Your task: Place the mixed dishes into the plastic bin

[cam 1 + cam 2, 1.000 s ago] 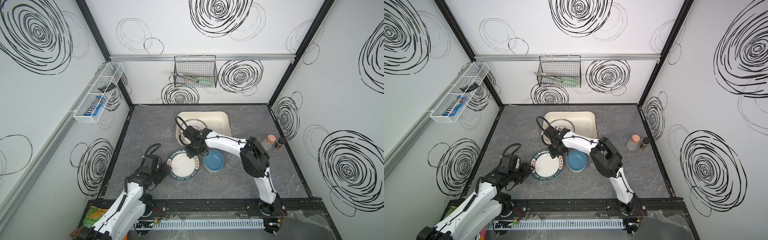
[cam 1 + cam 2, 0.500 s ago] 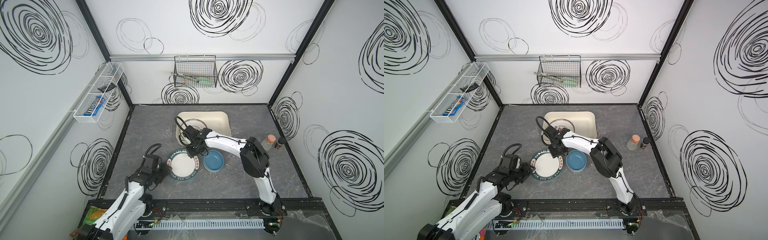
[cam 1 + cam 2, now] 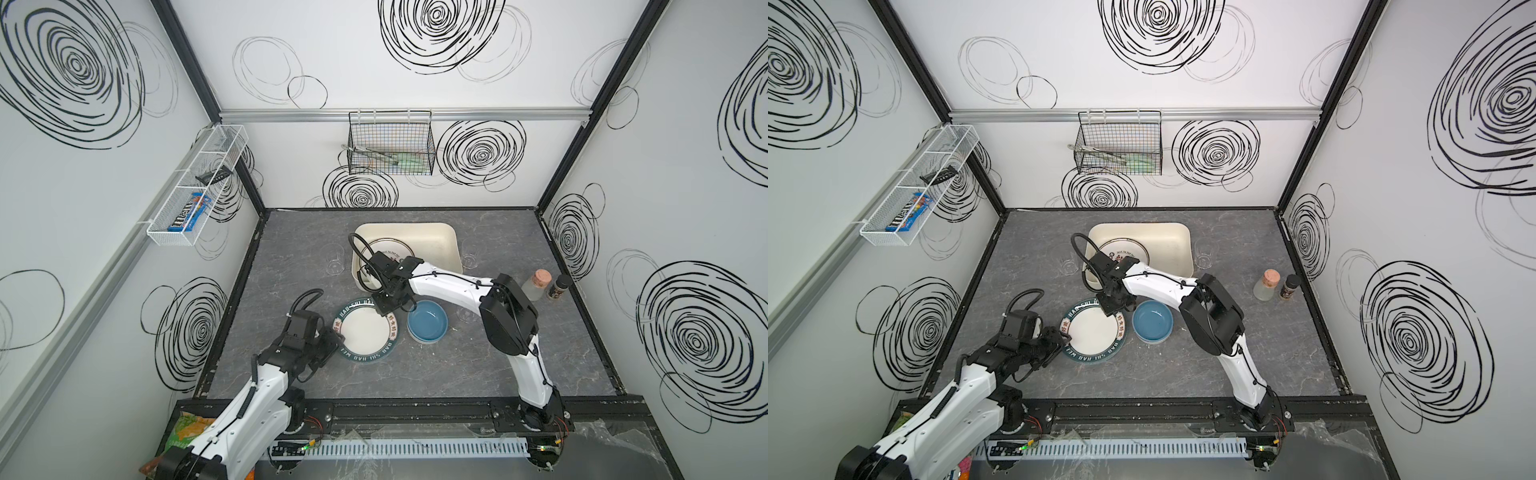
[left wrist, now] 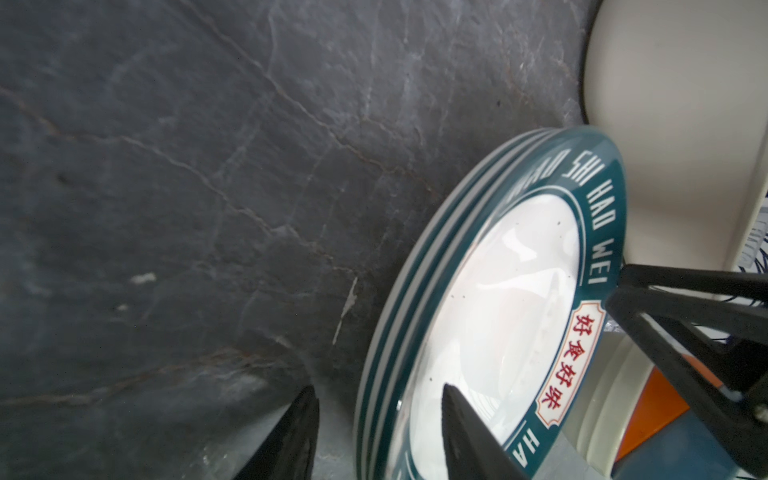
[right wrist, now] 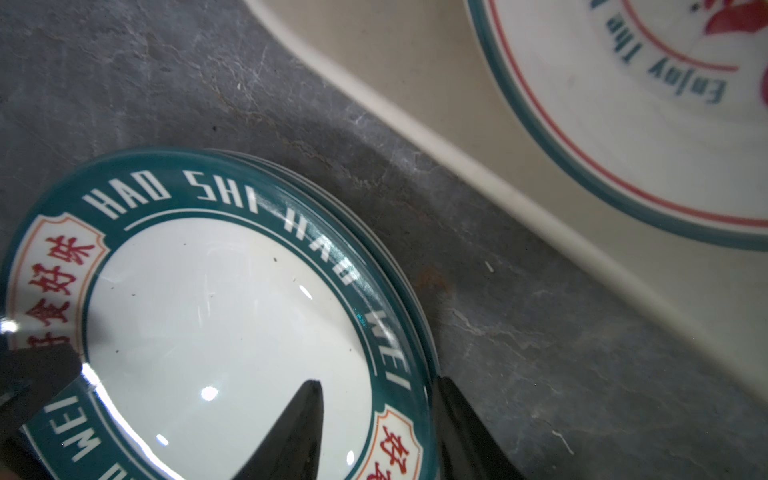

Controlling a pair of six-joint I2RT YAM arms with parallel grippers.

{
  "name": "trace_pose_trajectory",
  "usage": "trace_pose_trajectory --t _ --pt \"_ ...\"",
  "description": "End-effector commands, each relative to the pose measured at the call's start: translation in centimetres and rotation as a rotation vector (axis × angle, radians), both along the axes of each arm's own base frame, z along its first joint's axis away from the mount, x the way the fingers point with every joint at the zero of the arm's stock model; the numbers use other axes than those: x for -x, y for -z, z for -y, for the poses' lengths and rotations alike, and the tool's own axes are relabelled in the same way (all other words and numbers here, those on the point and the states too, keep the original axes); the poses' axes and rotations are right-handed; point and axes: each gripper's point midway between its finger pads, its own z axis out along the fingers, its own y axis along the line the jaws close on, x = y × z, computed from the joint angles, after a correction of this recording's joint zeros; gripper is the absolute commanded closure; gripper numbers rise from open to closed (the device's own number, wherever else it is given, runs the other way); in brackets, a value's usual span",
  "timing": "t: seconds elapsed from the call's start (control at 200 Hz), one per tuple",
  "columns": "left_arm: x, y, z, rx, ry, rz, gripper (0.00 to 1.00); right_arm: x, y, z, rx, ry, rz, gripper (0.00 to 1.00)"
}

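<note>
Both narrowed: your left pincer (image 4: 378, 388) and right pincer (image 5: 376, 380), still spread, straddle the stacked round white, green-rimmed plates (image 3: 365, 330) at frame centre, below the cream rectangular plastic bin (image 3: 434, 243); lift impends.

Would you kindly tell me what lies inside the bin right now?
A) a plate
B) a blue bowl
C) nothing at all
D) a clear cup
A: a plate lies flat in the bin, while the blue bowl sits outside it.
</note>
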Motion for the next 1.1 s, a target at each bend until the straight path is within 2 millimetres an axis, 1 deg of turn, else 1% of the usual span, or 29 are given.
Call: trace_pose_trajectory --t 0.0,0.375,0.575,0.66,0.91,1.096 --pt "-0.2 -0.1 0.2 0.011 -0.003 0.016 0.48 1.1 0.5 -0.5 0.005 -0.029 -0.031 0.53" --pt "0.0 -0.1 0.0 0.009 -0.013 0.013 0.48 1.7 1.1 -0.5 -0.003 -0.036 -0.055 0.57" --pt "0.2 -0.3 -0.2 0.003 -0.023 0.012 0.43 1.9 1.2 -0.7 -0.013 -0.042 -0.065 0.57" --pt "0.2 -0.4 -0.3 -0.001 -0.028 0.01 0.41 2.2 1.2 -0.8 -0.022 -0.047 -0.074 0.59" --pt "0.4 -1.0 -0.6 -0.011 -0.041 0.014 0.41 2.5 1.4 -1.0 -0.036 -0.053 -0.09 0.61" --pt "0.6 -1.2 -0.7 -0.01 -0.051 0.012 0.44 2.6 1.4 -1.2 -0.047 -0.057 -0.102 0.63"
